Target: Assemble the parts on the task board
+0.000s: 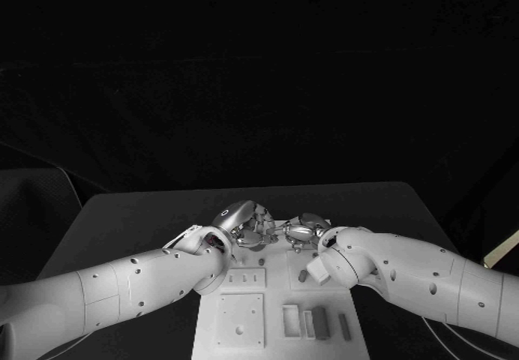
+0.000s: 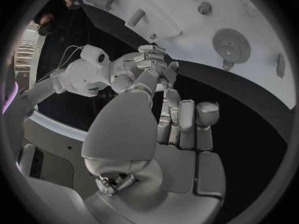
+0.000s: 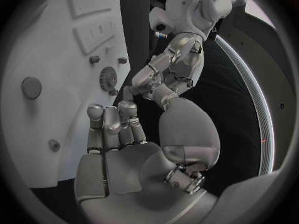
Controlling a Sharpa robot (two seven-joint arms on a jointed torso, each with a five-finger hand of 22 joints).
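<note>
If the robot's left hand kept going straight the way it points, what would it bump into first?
Probably the right hand. In the left wrist view it sits just past the left hand's fingertips, with the task board beyond, though depth is hard to judge.

A dark surface (image 1: 141, 217) with rounded far corners stands against a black backdrop (image 1: 259, 82). Thin cables (image 1: 65, 180) run down at its left side, and the room beyond lies unlit.

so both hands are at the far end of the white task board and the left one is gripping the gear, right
Not quite. Both hands are at the far end of the task board, but the left hand seems to hold something else: the left wrist view shows the gear standing untouched on the board. The right hand likewise seems to hold something.
</note>
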